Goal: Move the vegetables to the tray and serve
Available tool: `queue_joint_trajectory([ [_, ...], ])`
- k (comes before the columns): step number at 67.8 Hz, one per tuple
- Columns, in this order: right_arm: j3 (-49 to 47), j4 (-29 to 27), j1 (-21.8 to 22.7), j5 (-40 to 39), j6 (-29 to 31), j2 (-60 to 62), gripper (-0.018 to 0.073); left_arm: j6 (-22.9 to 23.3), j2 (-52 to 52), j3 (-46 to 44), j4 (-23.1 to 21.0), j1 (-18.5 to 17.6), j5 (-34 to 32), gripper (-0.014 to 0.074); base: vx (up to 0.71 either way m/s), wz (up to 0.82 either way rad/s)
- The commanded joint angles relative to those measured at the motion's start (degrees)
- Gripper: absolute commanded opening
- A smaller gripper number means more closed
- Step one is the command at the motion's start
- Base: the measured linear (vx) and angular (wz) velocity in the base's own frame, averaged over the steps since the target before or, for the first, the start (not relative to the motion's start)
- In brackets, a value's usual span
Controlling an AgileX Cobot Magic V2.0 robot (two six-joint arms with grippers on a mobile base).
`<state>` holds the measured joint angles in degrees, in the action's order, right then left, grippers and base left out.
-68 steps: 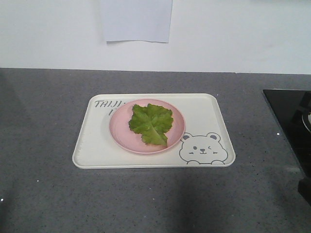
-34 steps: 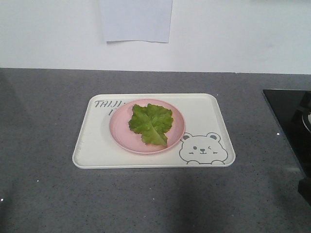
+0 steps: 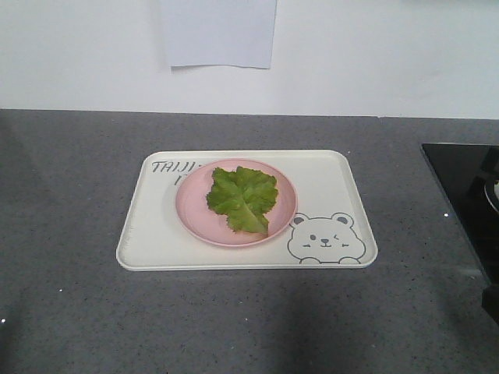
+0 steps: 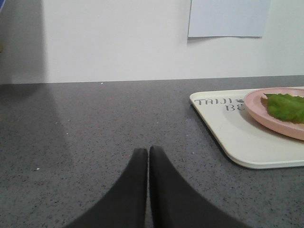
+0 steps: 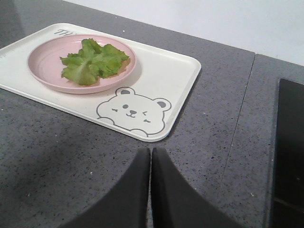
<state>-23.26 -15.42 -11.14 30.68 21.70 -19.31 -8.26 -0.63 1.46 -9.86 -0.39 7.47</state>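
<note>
The vegetables, one green crinkled lettuce leaf (image 3: 243,199) (image 5: 93,61) (image 4: 286,107), lie on a round pink plate (image 3: 192,212) (image 5: 42,64) (image 4: 280,126). That plate rests on the cream tray (image 3: 326,183) (image 5: 166,76) (image 4: 247,142) with the bear drawing. My left gripper (image 4: 148,151) is shut with nothing in it, low over the grey counter to the left of the tray. My right gripper (image 5: 151,152) is shut and empty too, off to the right of the tray. Only the tip of the right gripper shows in the front view, at the right edge.
The grey speckled counter (image 3: 70,195) runs to a white wall with a sheet of paper (image 3: 220,33) taped on it. A black cooktop (image 3: 468,195) (image 5: 290,152) lies at the right edge.
</note>
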Motion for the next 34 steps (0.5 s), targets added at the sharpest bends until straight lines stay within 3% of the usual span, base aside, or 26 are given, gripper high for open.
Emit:
queue_joint_trajectory([
  [1, -1.4, 3.8, -0.2, -5.8, -3.8, -0.2, -0.0006, 0.6, -0.9, 1.6, -0.6, 0.1, -3.8, -0.0006, 0.00, 0.00],
  [17, 8.8, 16.5, -0.2, -18.2, -23.8, 7.1, -0.0006, 0.6, -0.9, 1.6, -0.6, 0.1, -3.8, -0.0006, 0.00, 0.00],
  [34, 21.3, 19.5, 1.1, -28.4, -29.3, 19.5, -0.0006, 0.6, -0.9, 1.6, -0.6, 0.1, -3.8, -0.0006, 0.00, 0.00],
])
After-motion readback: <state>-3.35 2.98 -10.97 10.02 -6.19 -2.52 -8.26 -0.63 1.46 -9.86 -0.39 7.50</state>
